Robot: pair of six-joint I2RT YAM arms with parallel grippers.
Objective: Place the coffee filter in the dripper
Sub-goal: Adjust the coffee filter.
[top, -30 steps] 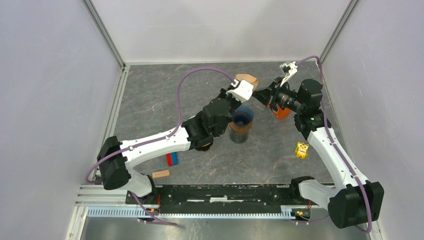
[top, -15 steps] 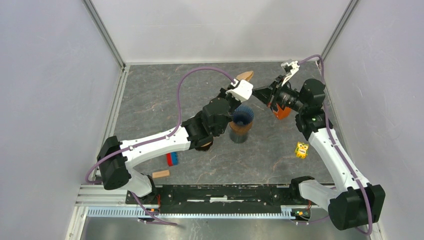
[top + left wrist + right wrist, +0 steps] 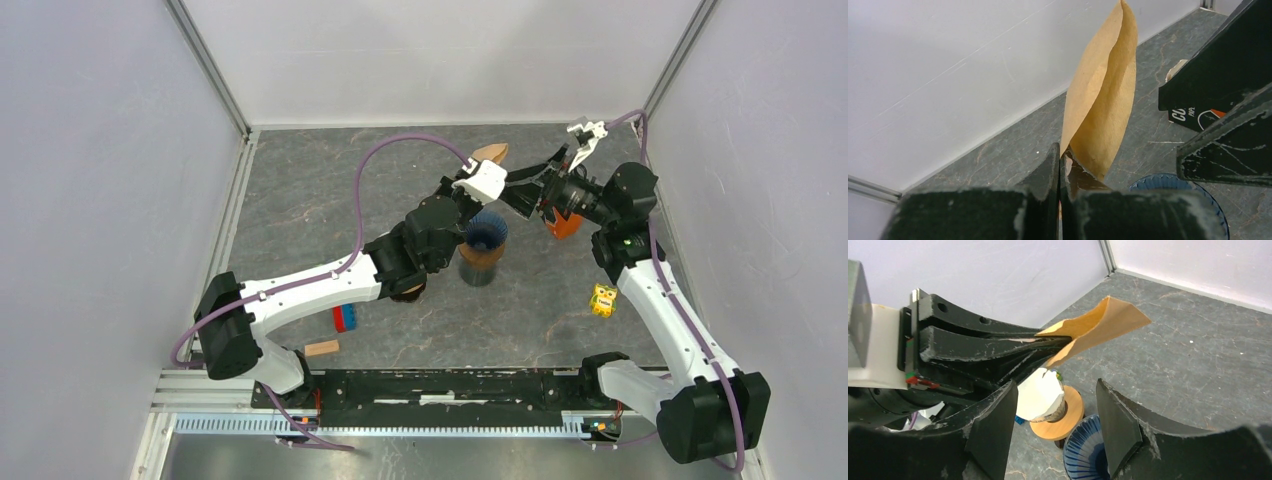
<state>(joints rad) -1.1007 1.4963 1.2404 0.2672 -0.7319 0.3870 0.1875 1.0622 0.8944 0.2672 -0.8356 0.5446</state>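
A grey stone-patterned worktop [image 3: 300, 200] carries everything; the left arm [image 3: 310, 290] reaches from the near left corner to the middle, and the right arm [image 3: 660, 300] rises from the near right and bends back toward the centre. Near the middle stands a clear glass vessel [image 3: 478, 268] with a wooden collar and the blue ribbed dripper [image 3: 487, 232] sitting on top of it. The brown paper filter [image 3: 491, 152] is held in the air just beyond the dripper, toward the back wall; its lower edge is pinched between the left fingers [image 3: 1045, 172], which are pressed together on it, and the rest of it stands up, slightly puffed open. The right fingers [image 3: 993, 425] are spread apart and point at the filter from the right, close beside it but not touching; one of them hangs over the dripper's rim. In the right wrist view a round wooden stand [image 3: 1068, 415] with something white on it sits next to the dripper. An orange thing [image 3: 565, 226] shows partly behind the right arm; a yellow toy [image 3: 602, 299] lies to the right; a blue and red piece [image 3: 345, 318] and a small wooden block [image 3: 321, 348] lie near the front.
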